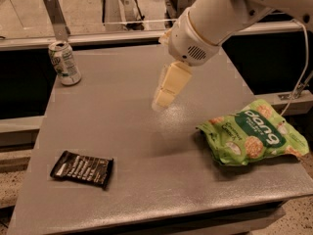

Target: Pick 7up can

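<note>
The 7up can stands upright at the far left corner of the grey table. It is white and green with a silver top rim. My gripper hangs from the white arm over the middle of the table, its cream fingers pointing down and left. It is well to the right of the can and holds nothing that I can see.
A green snack bag lies at the right edge of the table. A black snack packet lies near the front left. A metal rail and upright post run behind the table's far edge.
</note>
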Controlling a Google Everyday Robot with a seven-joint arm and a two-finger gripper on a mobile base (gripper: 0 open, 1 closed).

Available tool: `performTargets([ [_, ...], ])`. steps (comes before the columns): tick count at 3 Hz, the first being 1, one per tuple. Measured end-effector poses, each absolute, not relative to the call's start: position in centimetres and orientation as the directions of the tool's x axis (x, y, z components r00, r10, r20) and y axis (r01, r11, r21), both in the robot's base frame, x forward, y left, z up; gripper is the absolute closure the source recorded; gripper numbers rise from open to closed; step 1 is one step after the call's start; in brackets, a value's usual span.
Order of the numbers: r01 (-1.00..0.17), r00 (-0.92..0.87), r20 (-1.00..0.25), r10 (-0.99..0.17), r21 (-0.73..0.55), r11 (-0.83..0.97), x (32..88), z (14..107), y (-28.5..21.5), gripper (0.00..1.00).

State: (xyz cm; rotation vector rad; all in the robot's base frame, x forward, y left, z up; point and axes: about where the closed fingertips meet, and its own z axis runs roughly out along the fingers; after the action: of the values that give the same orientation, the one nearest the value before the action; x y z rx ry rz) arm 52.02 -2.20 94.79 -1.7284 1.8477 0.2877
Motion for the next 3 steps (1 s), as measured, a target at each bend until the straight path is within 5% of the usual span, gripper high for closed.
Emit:
performTargets([
  [2, -0.965, 0.016, -0.603, -0.797, -0.218, 0.145, 53.2, 94.1, 0.5, 0.0],
  [3, -0.967, 0.046, -0.721, -0.692, -0.204, 0.149, 57.3, 92.6, 8.2, 0.0],
])
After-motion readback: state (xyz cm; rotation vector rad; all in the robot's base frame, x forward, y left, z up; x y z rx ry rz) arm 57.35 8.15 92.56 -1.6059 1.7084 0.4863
